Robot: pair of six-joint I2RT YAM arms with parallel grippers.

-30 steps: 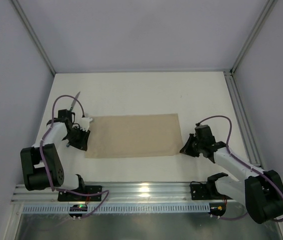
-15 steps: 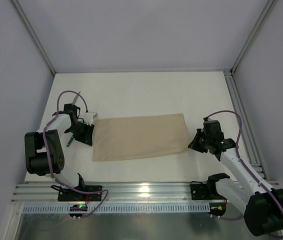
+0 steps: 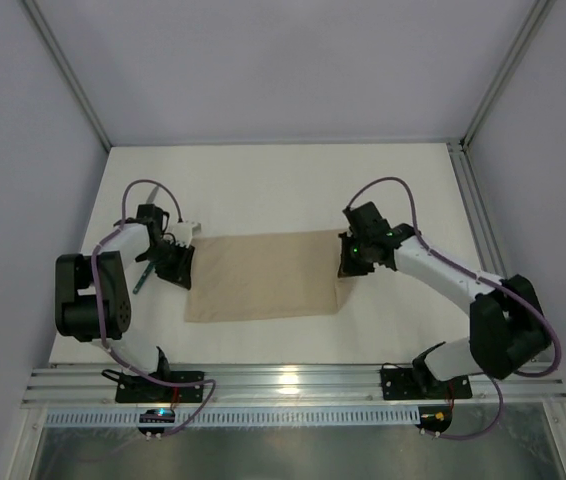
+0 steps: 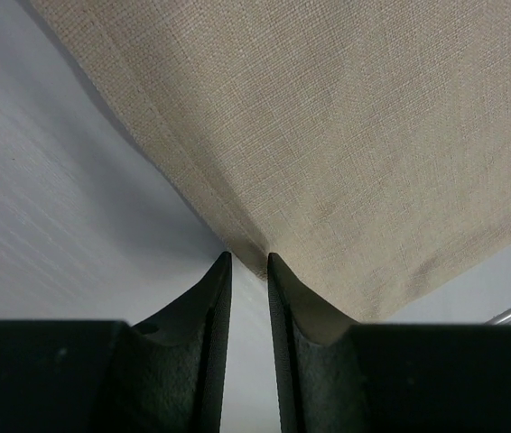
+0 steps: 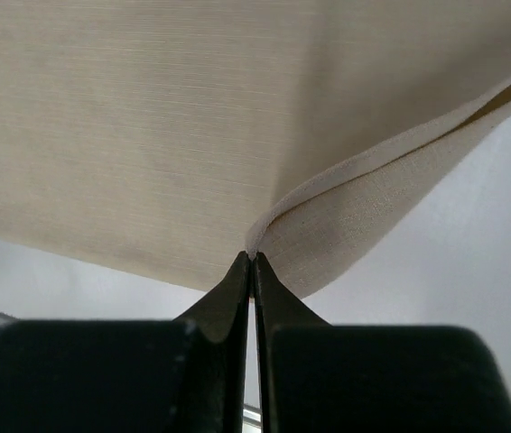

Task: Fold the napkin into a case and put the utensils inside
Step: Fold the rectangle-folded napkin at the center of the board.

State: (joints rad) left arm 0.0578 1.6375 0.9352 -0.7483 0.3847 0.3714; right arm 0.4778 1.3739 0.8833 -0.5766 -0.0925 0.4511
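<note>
Where the middle of the white desk [image 3: 283, 190] leans a little toward its left edge: one napkin [image 3: 263, 277], beige-tan, plain, spread as a wide rectangle. Its long sides run left to right, and it sits slightly nearer the near edge than the far one.

Left end effector [image 4: 248, 262]: at the napkin's left short side, a little toward the near-left corner. Jaws a narrow slit apart, with bare desk showing between them. The hem meets the fingertips. The cloth beside them rides slightly off the desk and casts a shadow. Whether any fabric is caught cannot be told.

Right end effector [image 5: 253, 260]: at the napkin's right short side, toward the near-right corner, the arm reaching in from the right. Jaws pressed together with no gap, pinching the hem where the cloth buckles into a small raised fold.

Utensil [image 3: 140, 280]: one slim dark-green handle on the desk, close beside the left arm near the left edge, apart from the napkin. Knife or fork cannot be told.
</note>
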